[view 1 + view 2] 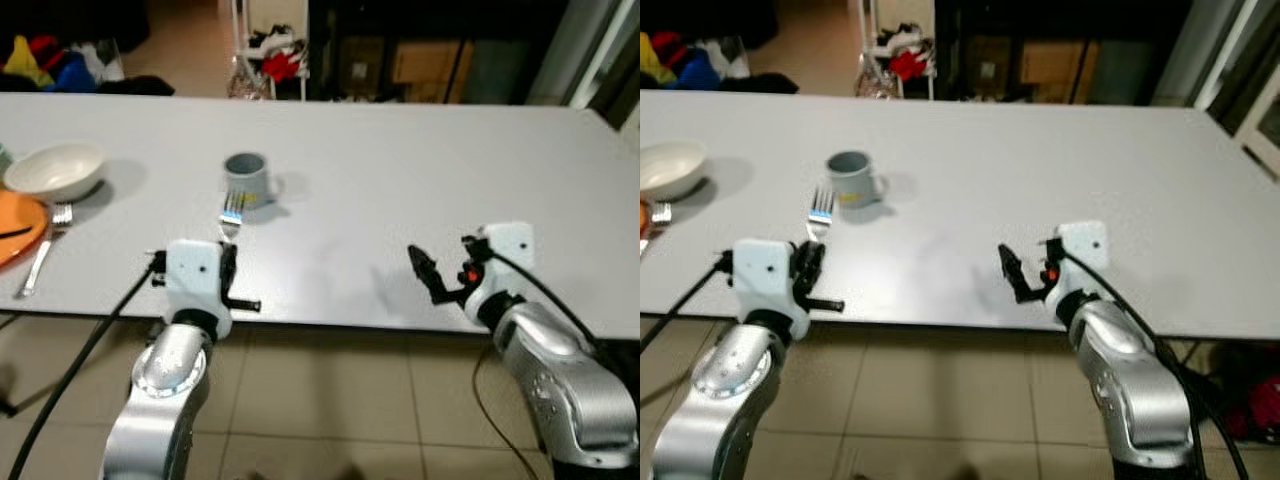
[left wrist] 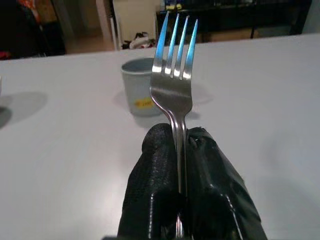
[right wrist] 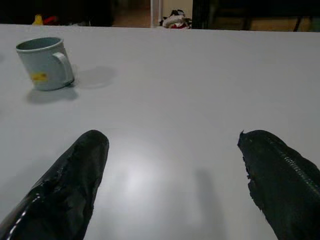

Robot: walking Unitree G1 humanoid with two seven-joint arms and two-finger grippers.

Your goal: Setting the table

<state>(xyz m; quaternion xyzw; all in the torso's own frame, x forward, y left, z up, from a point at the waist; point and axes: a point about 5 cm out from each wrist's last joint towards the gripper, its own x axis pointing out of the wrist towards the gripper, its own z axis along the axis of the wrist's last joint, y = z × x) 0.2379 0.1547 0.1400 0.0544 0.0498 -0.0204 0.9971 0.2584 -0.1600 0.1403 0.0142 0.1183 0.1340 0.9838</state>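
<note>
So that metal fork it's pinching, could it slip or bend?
The fork looks like stiff polished steel, so bending seems unlikely. The left gripper pinches only its thin, smooth handle, so it might swivel or slide. The head juts far past the fingers, which probably favours drooping.

A long white table (image 1: 400,150) spans the middle of the frame, its near edge running across the lower half. Below it lies a floor of beige tiles (image 1: 330,400) with dark joints. Beyond the far edge the room is dim: a white rack (image 1: 270,50) holding red and dark items stands at upper centre, colourful clothes (image 1: 50,62) lie at upper left, and brown cardboard boxes (image 1: 420,65) sit at upper right.
</note>
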